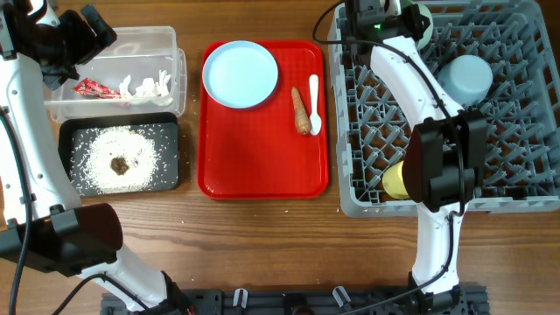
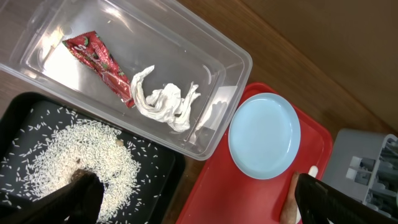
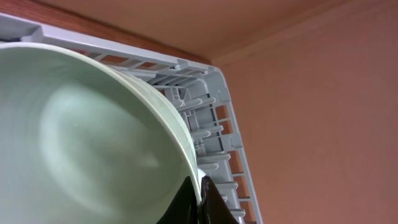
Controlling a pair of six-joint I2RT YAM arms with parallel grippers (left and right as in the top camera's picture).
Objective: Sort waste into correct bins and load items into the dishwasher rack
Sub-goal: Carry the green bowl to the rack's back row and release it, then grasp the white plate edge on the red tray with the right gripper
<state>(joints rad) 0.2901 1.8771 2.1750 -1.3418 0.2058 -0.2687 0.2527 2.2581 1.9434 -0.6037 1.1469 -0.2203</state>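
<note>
My right gripper (image 1: 401, 21) (image 3: 199, 190) is shut on the rim of the pale green bowl (image 1: 423, 17) (image 3: 81, 143), tilted at the far left corner of the grey dishwasher rack (image 1: 516, 140). The light blue bowl (image 1: 465, 77) and yellow cup (image 1: 395, 179) sit in the rack. My left gripper (image 1: 74, 39) (image 2: 199, 199) is open and empty above the clear tub (image 1: 166, 39), which holds the red wrapper (image 2: 96, 56) and tissue (image 2: 165, 99). The black tray (image 1: 171, 122) holds rice (image 1: 118, 153) and a dark lump (image 1: 120, 164). The blue plate (image 1: 240, 73), carrot stick (image 1: 300, 111) and white spoon (image 1: 314, 103) lie on the red tray (image 1: 262, 166).
The red tray lies between the two bins on the left and the rack on the right. A few rice grains lie on the wooden table (image 1: 262, 245) in front of the black tray. My right arm reaches across the rack's left side.
</note>
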